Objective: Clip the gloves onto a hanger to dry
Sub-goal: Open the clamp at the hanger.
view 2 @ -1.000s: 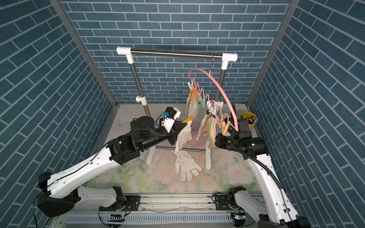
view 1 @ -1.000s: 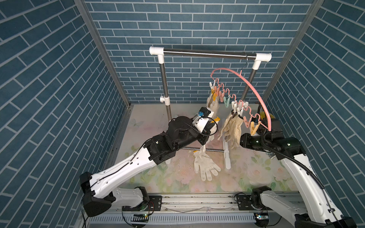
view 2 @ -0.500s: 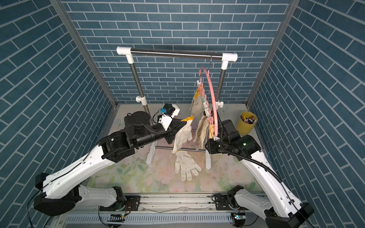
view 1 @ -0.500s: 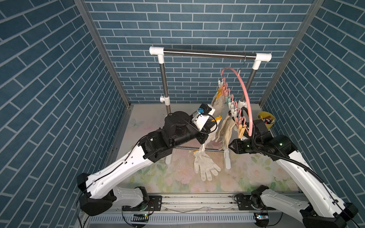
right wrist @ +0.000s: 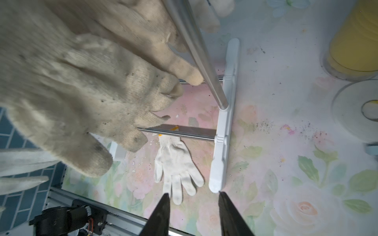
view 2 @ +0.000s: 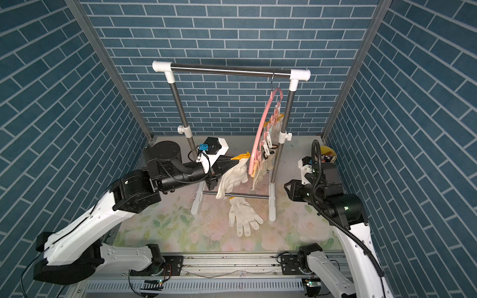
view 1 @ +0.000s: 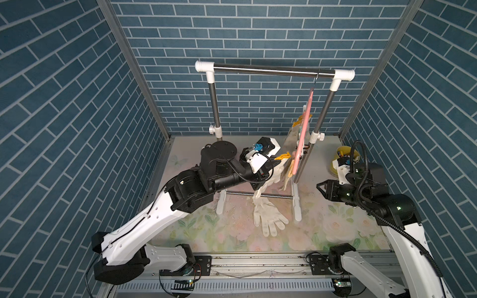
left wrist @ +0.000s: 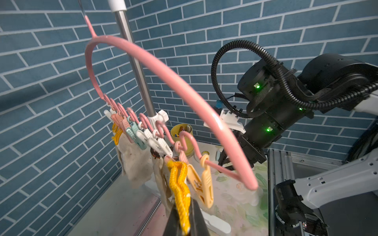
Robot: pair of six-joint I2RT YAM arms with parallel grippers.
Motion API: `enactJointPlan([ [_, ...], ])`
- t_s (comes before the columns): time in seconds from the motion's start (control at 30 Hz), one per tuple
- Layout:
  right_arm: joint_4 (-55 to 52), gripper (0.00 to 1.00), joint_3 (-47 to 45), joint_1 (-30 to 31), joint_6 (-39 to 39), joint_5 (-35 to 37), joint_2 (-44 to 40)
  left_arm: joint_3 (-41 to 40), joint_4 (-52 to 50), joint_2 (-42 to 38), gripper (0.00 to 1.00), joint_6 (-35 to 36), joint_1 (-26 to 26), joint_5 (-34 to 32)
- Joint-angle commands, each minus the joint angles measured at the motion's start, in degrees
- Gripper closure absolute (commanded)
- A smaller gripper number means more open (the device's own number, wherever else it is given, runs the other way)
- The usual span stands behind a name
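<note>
While left gripper (left wrist: 183, 208) clamps glove (view 2: 232, 178) by yellow cuff just beside peach end clip (left wrist: 207, 183) on hanger (left wrist: 218, 122) | right gripper (right wrist: 193, 193) half-open, empty, well apart | right should pinch clip open, left feeds cuff in

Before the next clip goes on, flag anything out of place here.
One glove lies flat on the mat at the rack base, unclipped, cuff beneath the lower bar. The hanger hangs close beside the end post. The mat carries dark specks.
</note>
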Motion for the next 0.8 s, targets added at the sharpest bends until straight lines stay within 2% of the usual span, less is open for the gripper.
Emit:
enactJointPlan([
  [0.0,6.88,0.6,2.43,-1.01,-0.97,-10.88,-0.85,3.1,-4.83,0.49,1.0,2.87,1.82,4.68],
  [0.13,16.27,0.6,2.94,-1.32,1.7,-19.15,0.05,0.77,-4.19,0.21,1.0,1.42,5.95,6.22],
  [0.27,22.23,0.6,3.79,-1.33,3.38,-22.48,1.03,-1.06,-3.04,0.63,1.0,0.04,10.31,8.3],
  [0.53,30.08,0.62,5.08,-0.42,7.1,-21.91,2.71,-2.88,0.41,0.91,1.0,-0.36,13.35,8.96],
  [0.77,30.54,0.61,9.11,9.56,4.39,-15.32,8.21,-0.53,0.54,3.2,1.0,-1.08,13.35,11.43],
])
